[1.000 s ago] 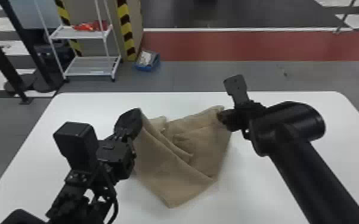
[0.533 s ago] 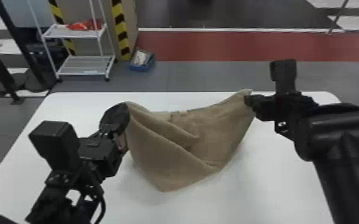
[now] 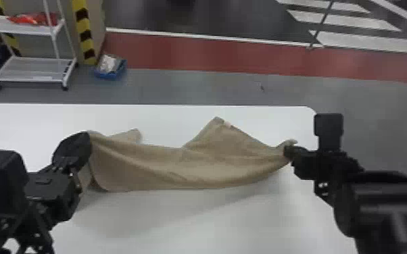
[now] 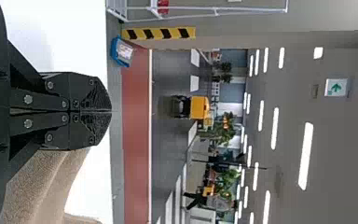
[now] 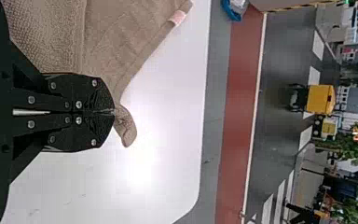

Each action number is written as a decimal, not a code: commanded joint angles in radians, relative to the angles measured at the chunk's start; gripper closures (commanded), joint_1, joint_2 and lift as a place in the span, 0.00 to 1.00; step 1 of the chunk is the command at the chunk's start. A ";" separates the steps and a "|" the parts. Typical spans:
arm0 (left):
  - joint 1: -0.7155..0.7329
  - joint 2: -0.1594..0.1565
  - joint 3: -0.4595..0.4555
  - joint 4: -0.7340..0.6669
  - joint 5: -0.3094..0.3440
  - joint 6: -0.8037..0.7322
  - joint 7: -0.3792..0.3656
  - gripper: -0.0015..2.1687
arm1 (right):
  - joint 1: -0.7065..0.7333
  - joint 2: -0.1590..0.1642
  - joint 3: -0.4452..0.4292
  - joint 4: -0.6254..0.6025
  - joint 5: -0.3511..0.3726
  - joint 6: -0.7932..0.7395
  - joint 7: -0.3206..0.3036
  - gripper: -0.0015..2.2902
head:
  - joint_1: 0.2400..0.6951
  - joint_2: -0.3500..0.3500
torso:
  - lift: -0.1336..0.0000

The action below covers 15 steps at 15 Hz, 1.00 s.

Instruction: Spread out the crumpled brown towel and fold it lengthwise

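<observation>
The brown towel [image 3: 196, 169] is stretched sideways between the two grippers, above the middle of the white desk [image 3: 186, 219]. A small pale tag [image 3: 227, 124] is on its far edge, right of a pointed corner; any writing on it is too small to make out.

The left gripper [image 3: 85, 145] has its jaws closed together on the towel's left end, and cloth hangs down beside them. The right gripper [image 3: 288, 152] has its jaws pressed together at the tips on the towel's right end, with a thin slit between them farther back. A short curled flap [image 5: 127, 129] of cloth pokes out past those tips.

The towel is partly opened out but uneven: long slanting folds run along it and its near edge sags in a shallow curve. The pointed corner spreads toward the far side, right of the middle, and another bit of cloth shows at far left. A soft shadow falls on the desk on the near side.

Beyond the desk, at far left, are a white rack [image 3: 27, 69] with something red on its upper shelf, a yellow-and-black striped edge [image 3: 85, 32] and a blue box [image 3: 111, 70]. A red band [image 3: 213, 55] crosses the floor.
</observation>
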 commanded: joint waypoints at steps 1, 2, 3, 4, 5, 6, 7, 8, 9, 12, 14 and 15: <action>0.001 0.002 -0.006 0.003 -0.013 0.045 -0.001 0.75 | 0.079 0.007 -0.034 -0.003 -0.029 -0.084 -0.001 0.58 | 1.00 0.21 | 0.07; 0.010 0.005 -0.006 0.003 -0.023 0.048 -0.001 0.69 | 0.105 0.012 -0.052 -0.019 -0.045 -0.094 -0.002 0.58 | 1.00 0.20 | 0.07; 0.021 0.005 -0.006 0.000 -0.052 0.045 0.007 0.54 | 0.129 0.020 -0.069 -0.032 -0.056 -0.103 -0.001 0.58 | 1.00 0.19 | 0.07; 0.027 0.007 -0.006 -0.001 -0.078 0.045 0.016 0.26 | 0.155 0.027 -0.084 -0.041 -0.062 -0.127 -0.002 0.58 | 1.00 0.19 | 0.07; 0.034 0.007 0.000 -0.004 -0.099 0.045 0.037 0.09 | 0.175 0.036 -0.110 -0.042 -0.062 -0.152 -0.002 0.58 | 1.00 0.18 | 0.07; 0.036 0.007 0.011 -0.007 -0.099 0.045 0.056 0.06 | 0.183 0.044 -0.139 -0.042 -0.073 -0.155 -0.001 0.58 | 1.00 0.18 | 0.07; 0.039 0.005 0.030 -0.010 -0.096 0.045 0.063 0.06 | 0.202 0.043 -0.169 -0.041 -0.090 -0.167 -0.001 0.58 | 1.00 0.18 | 0.07; 0.039 0.002 0.037 -0.010 -0.096 0.045 0.086 0.06 | 0.221 0.043 -0.195 -0.041 -0.104 -0.186 -0.001 0.58 | 1.00 0.18 | 0.07; 0.038 -0.003 0.043 -0.012 -0.096 0.045 0.099 0.06 | 0.232 0.043 -0.216 -0.042 -0.113 -0.195 -0.001 0.58 | 1.00 0.17 | 0.07; 0.013 -0.001 0.013 -0.009 -0.089 0.045 0.077 0.07 | 0.263 0.056 -0.287 -0.042 -0.136 -0.219 -0.001 0.58 | 1.00 0.13 | 0.07; -0.033 0.004 -0.035 0.023 -0.089 0.045 0.044 0.08 | 0.267 0.067 -0.340 -0.032 -0.162 -0.229 0.010 0.58 | 1.00 0.09 | 0.07; -0.068 0.002 -0.064 0.053 -0.089 0.045 0.020 0.12 | 0.280 0.066 -0.346 -0.030 -0.174 -0.238 0.018 0.58 | 1.00 0.03 | 0.07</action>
